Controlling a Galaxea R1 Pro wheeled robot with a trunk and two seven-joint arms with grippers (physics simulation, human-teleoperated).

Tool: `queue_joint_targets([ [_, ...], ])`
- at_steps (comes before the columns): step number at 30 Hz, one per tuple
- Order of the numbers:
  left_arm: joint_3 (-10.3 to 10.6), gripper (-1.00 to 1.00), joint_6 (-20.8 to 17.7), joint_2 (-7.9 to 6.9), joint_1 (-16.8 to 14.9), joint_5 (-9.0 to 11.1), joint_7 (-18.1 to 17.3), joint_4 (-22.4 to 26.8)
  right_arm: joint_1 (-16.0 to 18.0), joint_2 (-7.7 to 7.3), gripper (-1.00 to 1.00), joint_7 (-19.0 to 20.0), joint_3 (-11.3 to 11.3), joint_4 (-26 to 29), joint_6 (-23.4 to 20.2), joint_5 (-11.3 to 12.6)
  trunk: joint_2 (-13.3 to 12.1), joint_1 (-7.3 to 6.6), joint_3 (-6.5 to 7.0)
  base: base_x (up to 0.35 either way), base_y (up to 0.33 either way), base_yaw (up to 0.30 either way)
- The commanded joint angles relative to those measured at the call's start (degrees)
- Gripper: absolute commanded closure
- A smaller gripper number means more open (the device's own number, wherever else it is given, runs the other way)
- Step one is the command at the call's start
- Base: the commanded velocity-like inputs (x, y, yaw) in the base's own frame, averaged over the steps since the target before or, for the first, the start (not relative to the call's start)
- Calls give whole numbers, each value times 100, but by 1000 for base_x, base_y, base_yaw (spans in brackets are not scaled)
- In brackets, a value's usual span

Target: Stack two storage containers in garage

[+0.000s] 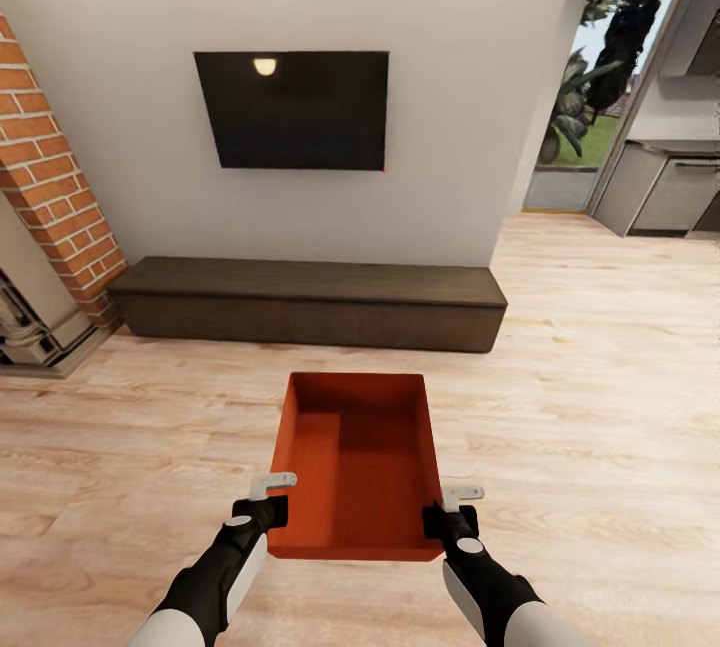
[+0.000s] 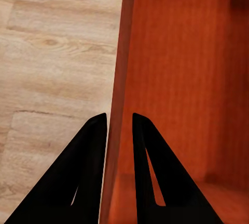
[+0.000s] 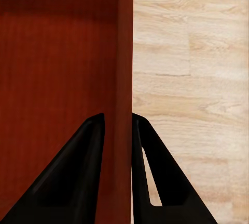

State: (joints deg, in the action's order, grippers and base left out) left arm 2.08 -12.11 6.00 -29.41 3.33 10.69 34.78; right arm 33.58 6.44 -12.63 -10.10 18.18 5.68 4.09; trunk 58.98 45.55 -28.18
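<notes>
Both grippers clamp one storage container [image 1: 355,467]: the left gripper [image 1: 268,499] pinches its left wall, the right gripper [image 1: 452,512] its right wall, one finger [image 2: 85,177] outside and one inside. No writing shows anywhere. Light wood plank floor [image 1: 600,407] lies open on both sides. Ahead stand a white wall [image 1: 440,77], a long dark bench [image 1: 310,302], a black TV [image 1: 292,109] and a brick fireplace [image 1: 50,187]. The orange-red bin is rectangular, open-topped and finely ribbed.

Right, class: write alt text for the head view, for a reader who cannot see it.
Two pincers, left and right, grip the side walls of an orange-red bin above a light wood floor. Beyond it, a long dark bench stands against a white wall under a black TV.
</notes>
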Motion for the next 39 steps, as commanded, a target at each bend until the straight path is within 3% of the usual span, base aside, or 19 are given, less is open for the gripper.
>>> queue_joint_targets([
  [1, -129, 100, 209, -2, -4, -113, 82, 175, 0, -2, 100, -38, 8, -16, 25, 92, 4, 0, 3, 0, 0, -74],
  [39, -129, 100, 209, 5, -4, -113, 83, 172, 0, -2, 100, -30, 8, -16, 51, 92, 4, 0, 269, 0, 0, -69],
])
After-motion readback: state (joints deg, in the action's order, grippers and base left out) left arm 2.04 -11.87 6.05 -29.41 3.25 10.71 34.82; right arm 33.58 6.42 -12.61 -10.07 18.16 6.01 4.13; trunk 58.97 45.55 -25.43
